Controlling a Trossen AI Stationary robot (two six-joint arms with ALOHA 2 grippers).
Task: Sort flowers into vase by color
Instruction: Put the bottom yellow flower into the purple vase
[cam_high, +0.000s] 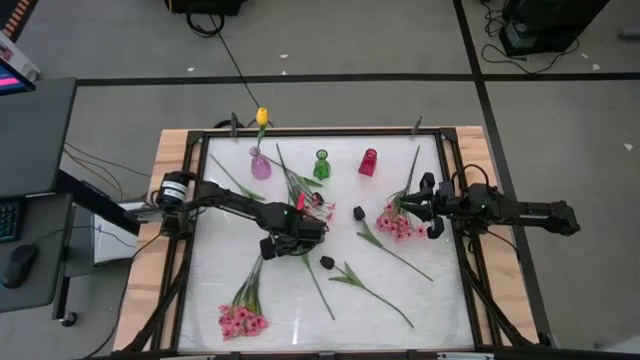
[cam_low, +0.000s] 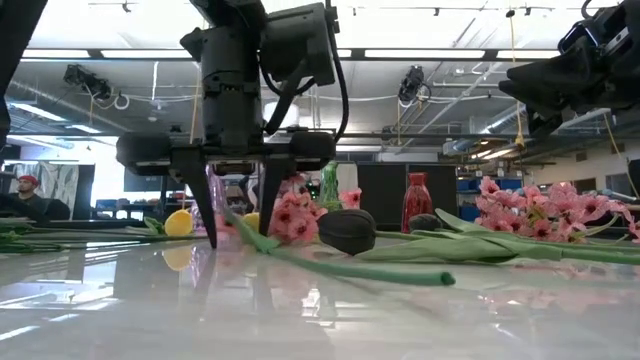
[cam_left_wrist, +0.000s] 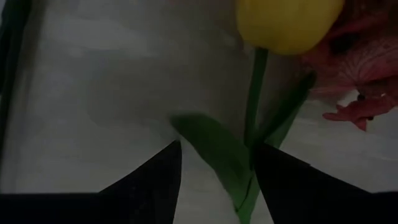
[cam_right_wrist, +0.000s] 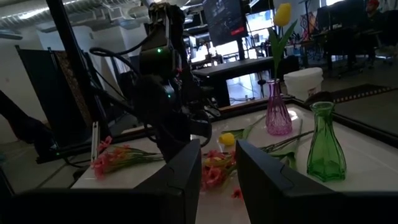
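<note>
A yellow tulip (cam_left_wrist: 289, 25) lies on the white table, and its green stem (cam_left_wrist: 255, 93) and leaf (cam_left_wrist: 211, 143) run between the fingers of my left gripper (cam_left_wrist: 217, 180). That gripper (cam_high: 283, 243) is open and points down at mid-table, fingertips at the table top (cam_low: 240, 238). The tulip also shows in the low view (cam_low: 178, 222). Another yellow tulip (cam_high: 262, 117) stands in the purple vase (cam_high: 260, 165). My right gripper (cam_high: 432, 212) is open and empty, above the table beside a pink spray (cam_high: 395, 222). My left gripper's fingers stand on either side of the yellow tulip's stem, at the leaves, coming from above and across the stem. The stem runs close along one finger (cam_left_wrist: 292, 180); I cannot tell whether it touches. The tulip lies flat on the table.
A green vase (cam_high: 321, 165) and a red vase (cam_high: 368, 162) stand at the far side. Pink sprays (cam_high: 315, 205) lie by the left gripper and at the near left (cam_high: 240, 320). Dark tulips (cam_high: 358, 212) (cam_high: 326, 262) with long stems lie mid-table.
</note>
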